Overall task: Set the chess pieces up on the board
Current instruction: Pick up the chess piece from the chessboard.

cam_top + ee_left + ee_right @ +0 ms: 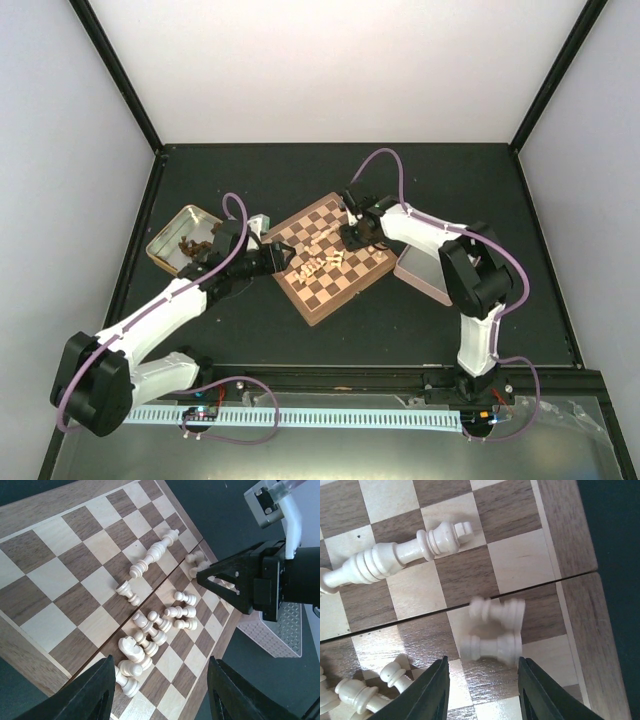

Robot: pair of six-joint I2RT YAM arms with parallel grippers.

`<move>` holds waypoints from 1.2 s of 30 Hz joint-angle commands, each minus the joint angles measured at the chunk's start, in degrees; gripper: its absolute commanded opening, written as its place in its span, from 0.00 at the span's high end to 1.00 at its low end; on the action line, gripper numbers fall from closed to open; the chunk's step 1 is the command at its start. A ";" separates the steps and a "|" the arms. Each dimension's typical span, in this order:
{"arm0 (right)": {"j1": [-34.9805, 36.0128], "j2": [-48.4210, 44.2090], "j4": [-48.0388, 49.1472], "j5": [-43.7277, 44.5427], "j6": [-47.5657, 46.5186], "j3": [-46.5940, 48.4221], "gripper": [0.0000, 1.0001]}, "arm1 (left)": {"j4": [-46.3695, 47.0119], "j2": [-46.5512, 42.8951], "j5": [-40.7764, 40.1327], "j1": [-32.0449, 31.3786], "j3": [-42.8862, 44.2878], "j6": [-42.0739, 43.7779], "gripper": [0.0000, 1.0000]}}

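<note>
The board lies turned like a diamond in the middle of the table. Several cream chess pieces lie toppled on it in a loose heap. My left gripper hovers open at the board's left side; in the left wrist view its jaws span bare squares, with a knight and pawns by the left finger. My right gripper is open over the far right edge. Two blurred rooks lie just beyond its fingertips, untouched. A tall piece lies on its side farther off.
An open metal tin with dark brown pieces stands left of the board. A pale rectangular tin lies right of it, close under the right arm. Dark mat edges and white walls enclose the table.
</note>
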 commanded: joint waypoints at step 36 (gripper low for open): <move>0.37 0.30 -0.15 2.24 7.19 1.34 0.57 | 1.67 0.51 1.21 0.51 2.37 0.29 0.49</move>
